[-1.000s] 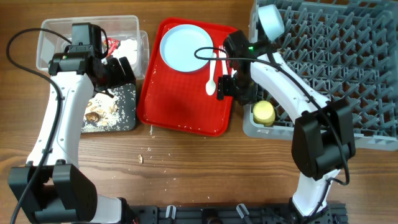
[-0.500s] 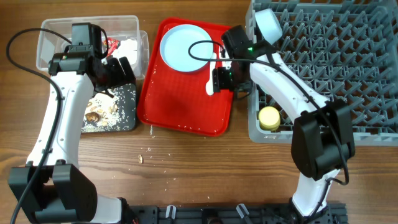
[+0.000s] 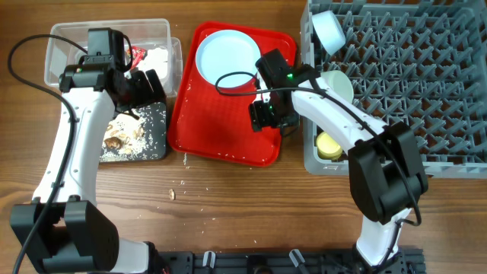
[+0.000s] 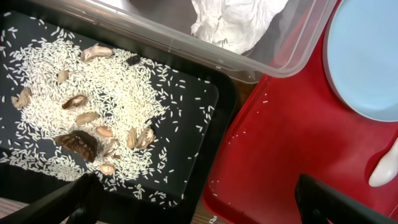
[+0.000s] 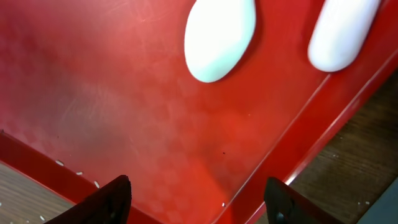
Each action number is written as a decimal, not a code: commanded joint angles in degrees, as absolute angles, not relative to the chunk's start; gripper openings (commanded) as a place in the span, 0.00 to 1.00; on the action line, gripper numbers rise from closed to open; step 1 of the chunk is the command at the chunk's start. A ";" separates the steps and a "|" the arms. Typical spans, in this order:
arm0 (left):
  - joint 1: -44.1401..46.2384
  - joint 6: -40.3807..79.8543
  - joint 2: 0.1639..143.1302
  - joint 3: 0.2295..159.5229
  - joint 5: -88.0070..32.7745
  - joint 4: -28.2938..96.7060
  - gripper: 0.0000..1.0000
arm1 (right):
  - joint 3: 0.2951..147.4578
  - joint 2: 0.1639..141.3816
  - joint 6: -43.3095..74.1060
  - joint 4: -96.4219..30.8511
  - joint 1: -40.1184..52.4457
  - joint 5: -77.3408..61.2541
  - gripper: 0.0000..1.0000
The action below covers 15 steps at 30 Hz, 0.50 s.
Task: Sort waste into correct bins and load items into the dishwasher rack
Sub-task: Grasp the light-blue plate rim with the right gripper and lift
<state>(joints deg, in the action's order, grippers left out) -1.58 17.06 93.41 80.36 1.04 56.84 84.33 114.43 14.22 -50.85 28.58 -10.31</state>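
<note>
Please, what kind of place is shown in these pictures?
Probably a test bench imitating a canteen dish-return station: a large grey plastic dishwasher rack, a flat red serving tray carrying a pale blue round plate, and a shallow black rectangular tray holding rice and food scraps.

Left gripper (image 4: 196, 199) and right gripper (image 5: 198, 196) gape, empty.

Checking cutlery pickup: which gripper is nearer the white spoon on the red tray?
Right. The right gripper hovers over the red tray beside the white spoon; the left gripper is off it, over the black tray.
</note>
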 commanded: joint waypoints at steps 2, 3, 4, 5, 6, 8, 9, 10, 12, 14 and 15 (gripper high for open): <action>-1.78 16.97 92.95 81.01 1.39 56.84 1.00 | 83.88 119.09 10.28 -51.27 28.60 -11.92 0.70; -1.78 16.95 92.95 81.01 1.39 56.84 1.00 | 83.88 120.09 9.52 -51.83 28.58 -11.90 0.70; -1.78 16.97 92.95 81.01 1.39 56.84 1.00 | 83.88 120.57 9.17 -52.10 28.58 -11.86 0.69; -1.78 16.95 92.95 81.01 1.39 56.84 1.00 | 83.88 120.57 9.19 -52.16 28.49 -11.70 0.70; -1.78 16.97 92.95 81.01 1.39 56.84 1.00 | 83.88 120.57 9.15 -52.14 28.38 -11.64 0.70; -1.78 16.95 92.95 81.01 1.39 56.84 1.00 | 83.88 120.55 9.19 -52.90 28.25 -9.91 0.69; -1.78 16.97 92.95 81.01 1.39 56.84 1.00 | 83.88 120.55 9.21 -53.89 28.21 -8.08 0.70; -1.78 16.95 92.95 81.01 1.39 56.84 1.00 | 83.88 120.55 9.23 -55.29 28.12 -5.61 0.70; -1.78 16.95 92.95 81.01 1.39 56.84 1.00 | 83.88 120.55 9.21 -56.80 27.68 -2.83 0.70; -1.78 16.97 92.95 81.01 1.39 56.84 1.00 | 83.92 120.55 9.41 -57.78 26.70 -0.75 0.70; -1.78 16.97 92.95 81.01 1.39 56.84 1.00 | 83.96 120.55 9.43 -58.37 26.13 0.03 0.70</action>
